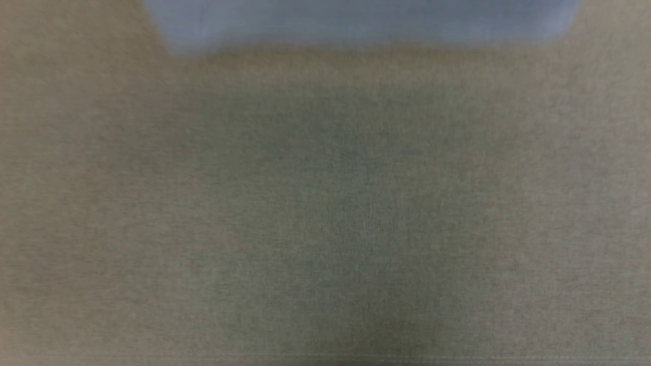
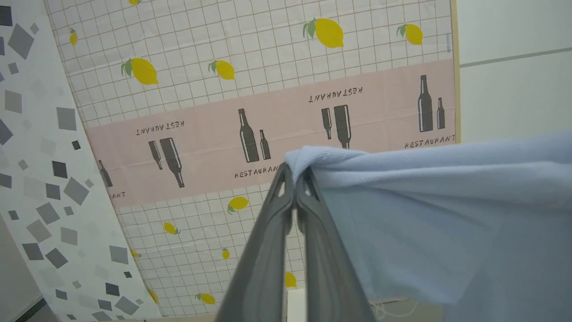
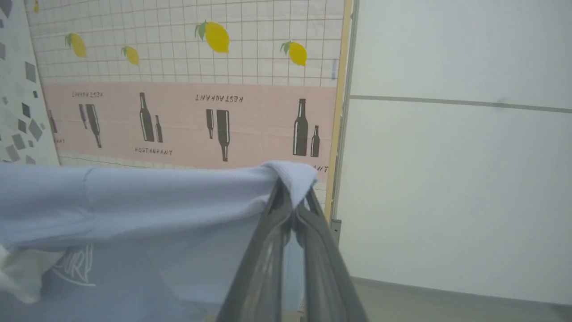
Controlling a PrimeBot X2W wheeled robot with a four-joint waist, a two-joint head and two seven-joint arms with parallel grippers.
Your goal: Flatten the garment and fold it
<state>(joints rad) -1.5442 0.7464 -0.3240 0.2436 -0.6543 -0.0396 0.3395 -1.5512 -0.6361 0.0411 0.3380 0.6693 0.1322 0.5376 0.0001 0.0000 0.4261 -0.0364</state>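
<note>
We have the garment [image 2: 424, 201] up in the air, stretched between our two arms. The left claw [image 2: 294, 183] is closed tight on a small bunch of blue fabric at one end of the taut upper edge. The right claw [image 3: 292, 197] is closed just as tight on a bunch at the other end. The rest of the shirt hangs below, in front of a hanging cloth printed with lemons and bottles [image 2: 268, 67]. In the right wrist view the white chest lettering [image 3: 76, 268] and a bit of white collar [image 3: 18, 273] sag low on the hanging part. In the blurred head view the shirt is a blue band at the far edge of the grey-green worktop [image 1: 325, 203]. We cannot tell whether its lower edge touches the surface. Our main worry is the grips: each claw seems to pinch only a little cloth, so a quick pull could slip one corner free and drop that side in a heap. If we lower unevenly, or with slack between the claws, the collar end may tuck under and leave creases to smooth out before folding.
</note>
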